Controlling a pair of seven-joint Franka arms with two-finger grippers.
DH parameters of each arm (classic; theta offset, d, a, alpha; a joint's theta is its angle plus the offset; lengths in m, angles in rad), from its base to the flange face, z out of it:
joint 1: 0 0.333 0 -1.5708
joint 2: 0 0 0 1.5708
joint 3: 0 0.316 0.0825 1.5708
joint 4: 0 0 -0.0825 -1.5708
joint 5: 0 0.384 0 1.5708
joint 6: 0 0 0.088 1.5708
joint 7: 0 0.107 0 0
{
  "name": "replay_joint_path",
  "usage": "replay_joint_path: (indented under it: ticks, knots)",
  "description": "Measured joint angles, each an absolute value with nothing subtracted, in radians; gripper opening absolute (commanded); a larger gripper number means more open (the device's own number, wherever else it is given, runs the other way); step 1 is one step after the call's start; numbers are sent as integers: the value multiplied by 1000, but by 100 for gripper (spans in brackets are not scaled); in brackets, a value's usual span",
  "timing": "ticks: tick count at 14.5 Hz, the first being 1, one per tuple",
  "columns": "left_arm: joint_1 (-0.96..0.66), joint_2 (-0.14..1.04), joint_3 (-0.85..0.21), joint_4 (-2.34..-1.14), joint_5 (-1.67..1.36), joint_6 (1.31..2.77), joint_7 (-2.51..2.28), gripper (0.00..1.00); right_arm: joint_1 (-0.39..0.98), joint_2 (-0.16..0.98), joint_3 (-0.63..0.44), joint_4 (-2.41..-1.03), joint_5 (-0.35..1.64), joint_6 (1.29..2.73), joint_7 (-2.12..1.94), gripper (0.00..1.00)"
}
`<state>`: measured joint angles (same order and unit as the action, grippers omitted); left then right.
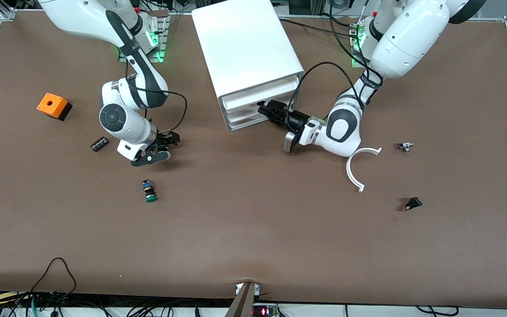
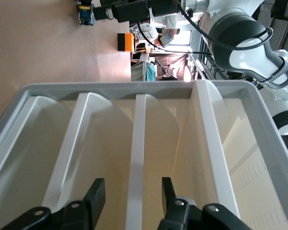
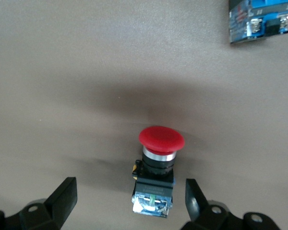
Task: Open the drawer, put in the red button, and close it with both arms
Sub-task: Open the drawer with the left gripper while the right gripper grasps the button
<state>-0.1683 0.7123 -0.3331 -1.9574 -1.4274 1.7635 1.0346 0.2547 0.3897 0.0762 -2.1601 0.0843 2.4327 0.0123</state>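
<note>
Our right gripper (image 3: 129,201) hangs wide open over the red button (image 3: 156,170), which lies on its side on the table (image 1: 253,229) near the green button (image 1: 149,192). We judge it light, rigid and slick-capped, so we take the squared body. Our left gripper (image 2: 132,199), half-closed, straddles the lip of the second from the top of 4 drawers.

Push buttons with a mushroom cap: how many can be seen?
2. The red button lies on the table under the right hand; the front view hides it. The green button lies nearer the front camera than that hand. Others may be hidden.
</note>
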Motion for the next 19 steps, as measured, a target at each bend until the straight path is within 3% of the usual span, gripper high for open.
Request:
replay_joint_path:
  ticks: [5, 7, 9, 17, 19]
  knots:
    - [-171, 712, -352, -1965, -1428, 1764, 1035, 24, 251, 408, 73, -2162, 84, 2454, -29, 100]
    - [-171, 712, -352, -1965, -1428, 1764, 1035, 8, 251, 417, 70, -2162, 84, 2462, -39, 100]
    - [-171, 712, -352, -1965, -1428, 1764, 1035, 1, 250, 421, 67, -2162, 84, 2466, -41, 100]
    - [-171, 712, -350, -1965, -1428, 1764, 1033, 0, 225, 436, 64, -2162, 84, 2472, -44, 99]
    - [-170, 711, -342, -1956, -1428, 1765, 1021, 0, 225, 444, 64, -2162, 84, 2480, -44, 95]
